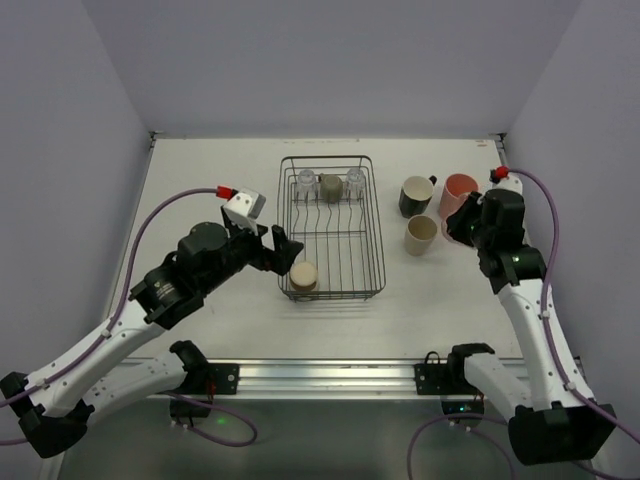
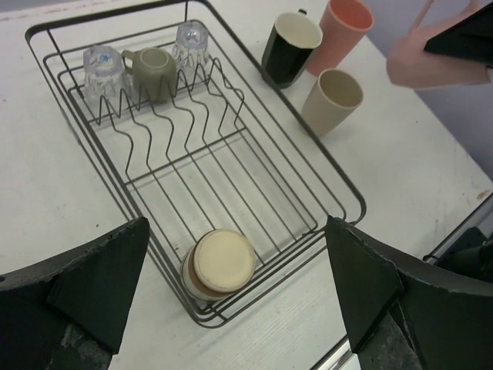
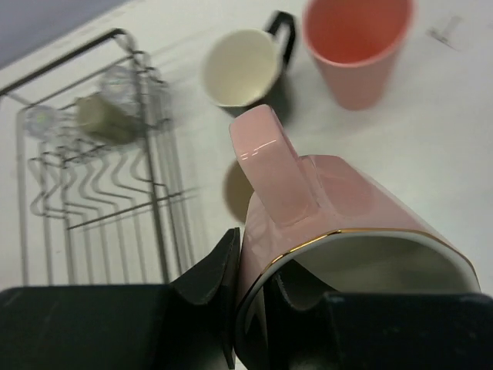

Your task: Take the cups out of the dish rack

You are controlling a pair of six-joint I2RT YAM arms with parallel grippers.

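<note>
Right gripper (image 3: 254, 285) clamps pink mug (image 3: 347, 200), needs set-down on table (image 3: 462, 116); left gripper (image 2: 235, 270), fingers apart, must descend onto beige cup (image 2: 222, 262) in dish rack (image 2: 339, 193).

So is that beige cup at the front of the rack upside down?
Upside down: the beige cup shows its flat closed base, not an opening.
</note>
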